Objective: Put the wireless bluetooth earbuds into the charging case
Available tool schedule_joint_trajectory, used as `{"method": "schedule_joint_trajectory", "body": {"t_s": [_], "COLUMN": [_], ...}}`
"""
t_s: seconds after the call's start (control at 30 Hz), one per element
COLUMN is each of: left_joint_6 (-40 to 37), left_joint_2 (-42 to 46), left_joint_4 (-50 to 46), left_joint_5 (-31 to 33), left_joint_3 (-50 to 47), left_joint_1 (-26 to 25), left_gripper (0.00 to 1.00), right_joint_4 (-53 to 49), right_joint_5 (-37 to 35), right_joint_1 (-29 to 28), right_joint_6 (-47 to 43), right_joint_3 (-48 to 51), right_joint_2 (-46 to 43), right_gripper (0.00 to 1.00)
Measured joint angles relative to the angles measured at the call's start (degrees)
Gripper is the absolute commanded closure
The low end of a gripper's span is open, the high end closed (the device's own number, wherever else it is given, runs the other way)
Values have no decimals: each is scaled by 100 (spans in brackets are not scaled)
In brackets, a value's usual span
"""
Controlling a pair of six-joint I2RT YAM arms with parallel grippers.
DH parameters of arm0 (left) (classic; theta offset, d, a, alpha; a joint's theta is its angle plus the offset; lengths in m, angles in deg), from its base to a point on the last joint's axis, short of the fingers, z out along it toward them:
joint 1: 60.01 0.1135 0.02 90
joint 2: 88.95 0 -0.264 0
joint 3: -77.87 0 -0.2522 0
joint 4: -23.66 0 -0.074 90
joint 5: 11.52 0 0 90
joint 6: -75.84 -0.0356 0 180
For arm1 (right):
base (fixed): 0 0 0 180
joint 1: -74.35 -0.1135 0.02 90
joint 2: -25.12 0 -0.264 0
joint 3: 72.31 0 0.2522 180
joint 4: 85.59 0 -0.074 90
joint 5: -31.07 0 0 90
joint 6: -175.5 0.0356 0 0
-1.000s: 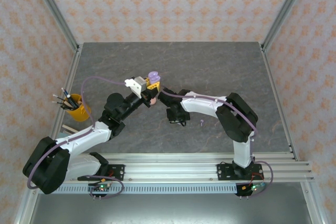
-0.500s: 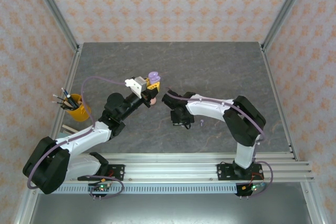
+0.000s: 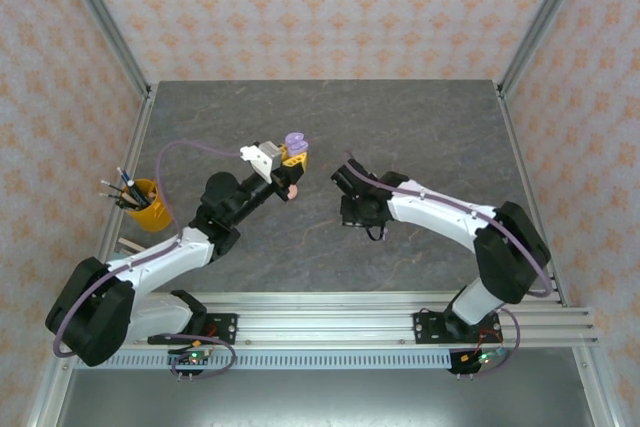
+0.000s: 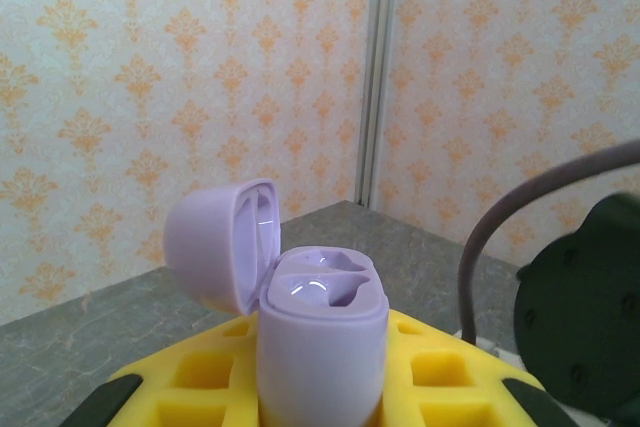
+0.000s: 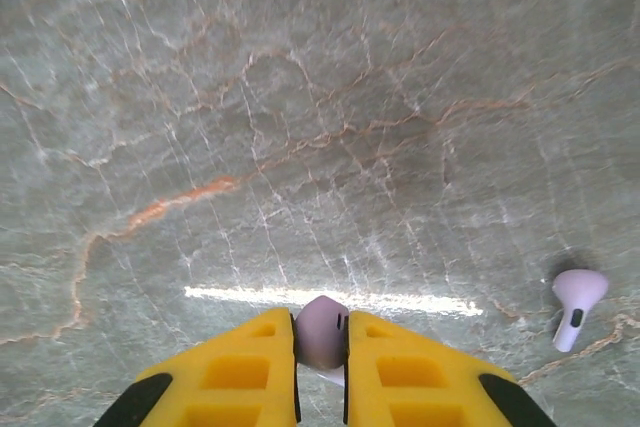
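Left gripper (image 3: 289, 158): I am clamping the lilac charging case (image 4: 322, 347), lid open, raised off the table (image 5: 250, 97).
Right gripper (image 5: 320, 325): I am pinching a lilac earbud (image 5: 321, 335), probably by its bulb.
Second earbud (image 5: 578, 297): lying on the table nearby.
Handling: light, rigid, slippery; I am squeezing gently across the bulb.

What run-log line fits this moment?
left gripper: shut on open lilac plastic charging case | right gripper: shut on lilac earbud | second lilac earbud: on grey table
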Motion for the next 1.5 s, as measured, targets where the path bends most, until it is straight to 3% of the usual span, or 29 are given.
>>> {"method": "schedule_joint_trajectory", "body": {"t_s": [0.23,0.7,1.1,1.5], "left_joint_6": [17,24,61,61], "left_joint_2": [-138,-236,-236,-236], "left_joint_4": [-7,-7,-7,-4], "left_joint_5": [-98,-98,-98,-98], "left_joint_3": [68,90,90,90], "left_joint_1": [0,0,0,0], "left_gripper": [100,100,100,100], "right_joint_4": [192,400,352,166], "right_joint_5": [9,90,164,216], "right_joint_1": [129,142,144,109], "right_joint_6": [0,-26,-68,-129], "right_joint_3": [190,299,170,129], "right_joint_2": [-68,822,1064,1078], "right_gripper": [84,84,70,65]}}
